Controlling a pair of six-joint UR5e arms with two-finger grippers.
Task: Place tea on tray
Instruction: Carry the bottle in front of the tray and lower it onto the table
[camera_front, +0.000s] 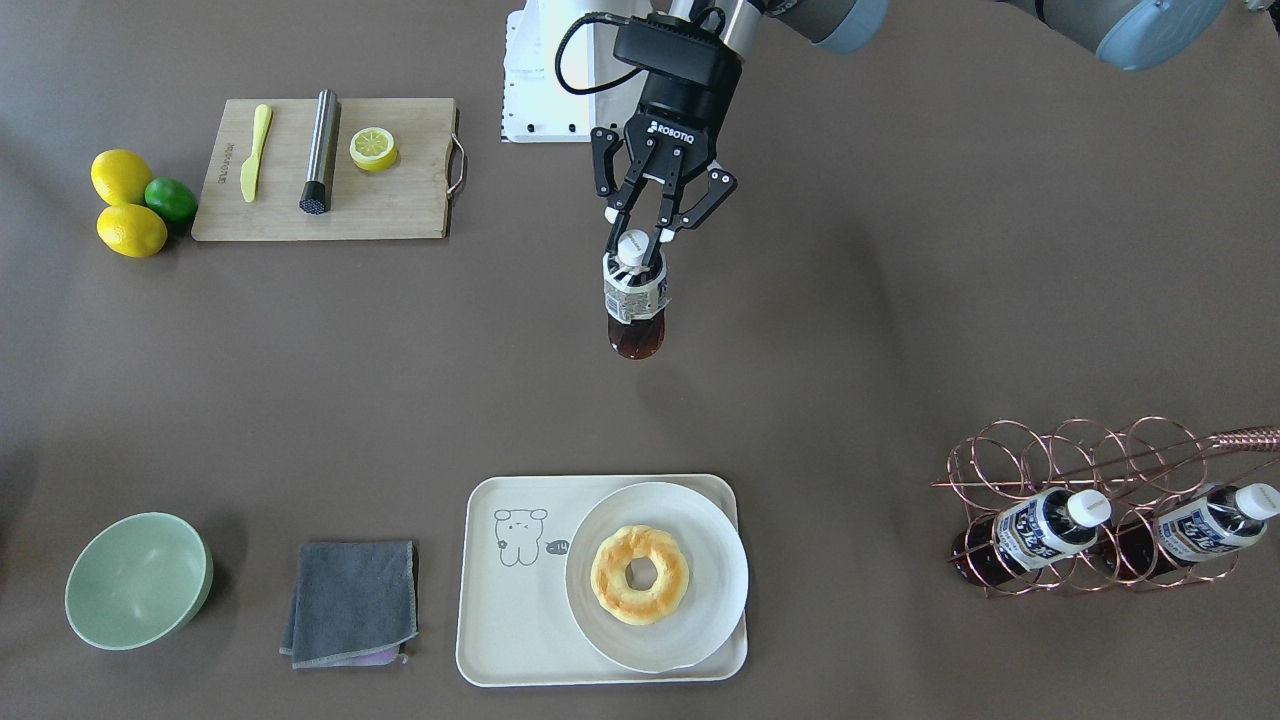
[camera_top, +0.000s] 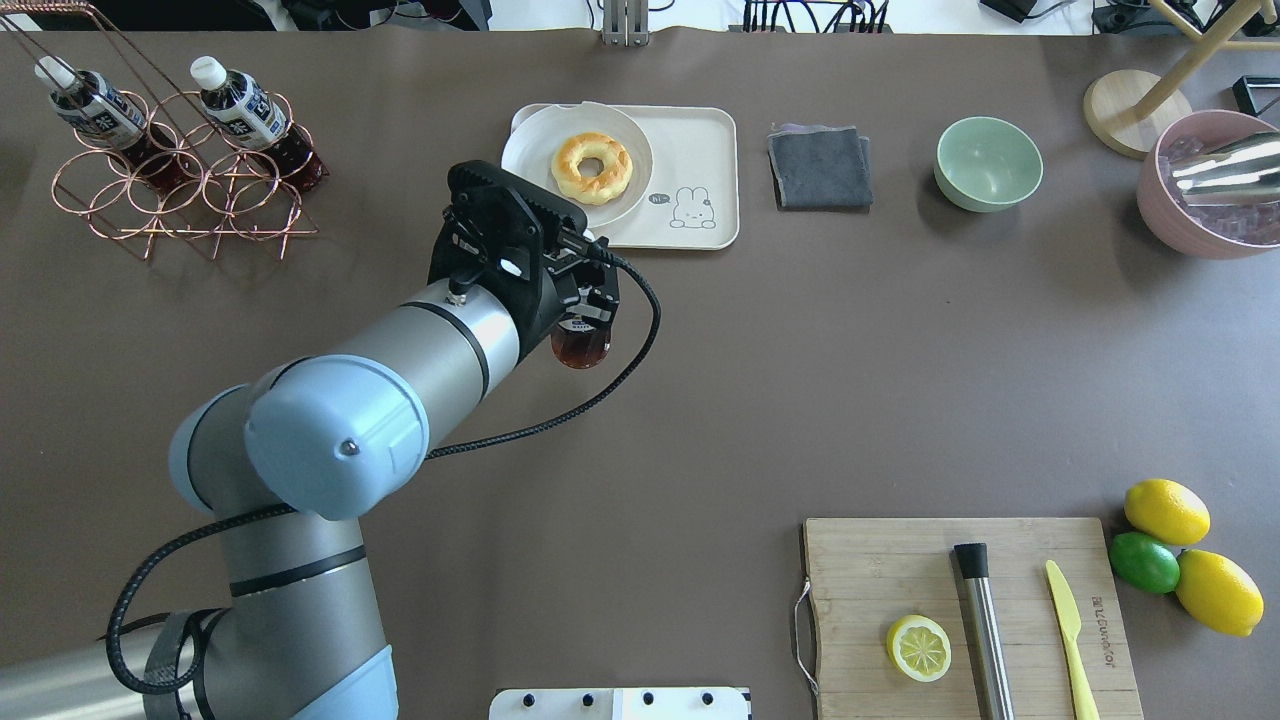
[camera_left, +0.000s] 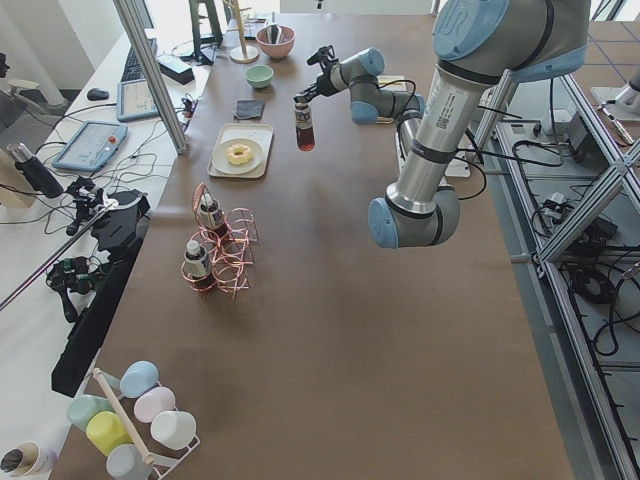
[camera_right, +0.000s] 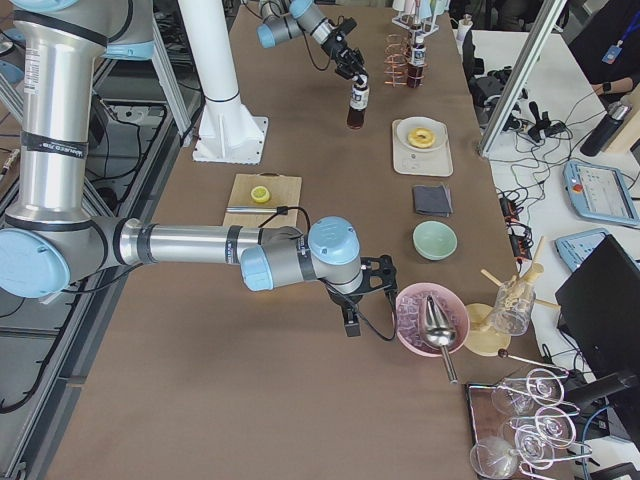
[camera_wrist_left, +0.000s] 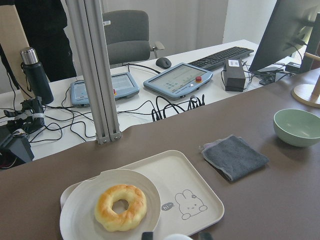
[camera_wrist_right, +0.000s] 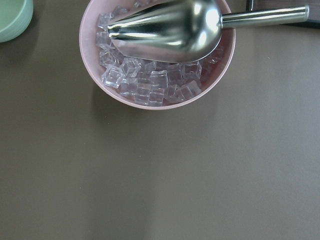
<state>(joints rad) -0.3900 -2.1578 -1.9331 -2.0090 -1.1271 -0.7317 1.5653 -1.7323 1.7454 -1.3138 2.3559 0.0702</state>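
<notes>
Tea (camera_front: 634, 300) dangles, left tool (camera_front: 640, 232) clamped round its neck; tray (camera_front: 520, 620) at front-view six o'clock, plate (camera_front: 715, 545) crowding it, so landing could topple.

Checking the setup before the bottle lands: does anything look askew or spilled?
Nothing spilled. The round plate with the doughnut sits off-centre on the tray, its edge riding over the tray's rim at one end. The left gripper holds the tea upright, short of the tray.
</notes>
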